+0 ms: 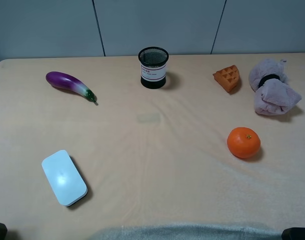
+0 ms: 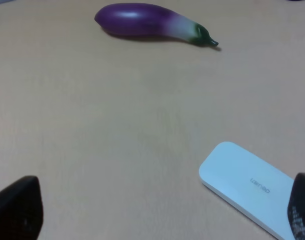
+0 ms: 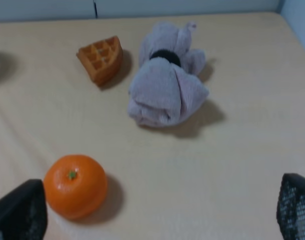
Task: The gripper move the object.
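The mauve-pink plush toy (image 1: 272, 89) with a black band round its middle lies at the far right of the table; it also shows in the right wrist view (image 3: 167, 82). My right gripper (image 3: 157, 214) is open and empty, well short of the toy, with the orange between them on one side. Its fingertips (image 3: 20, 212) show at the frame's edges. My left gripper (image 2: 160, 215) is open and empty, near the white box. In the high view only dark bits of the arms show at the bottom corners.
A glossy purple eggplant (image 1: 70, 84) lies far left. A black mesh cup (image 1: 153, 67) stands at the back middle. A waffle piece (image 1: 227, 78) sits just left of the toy. An orange (image 1: 243, 142) is in front of them. A white box (image 1: 64, 177) lies front left.
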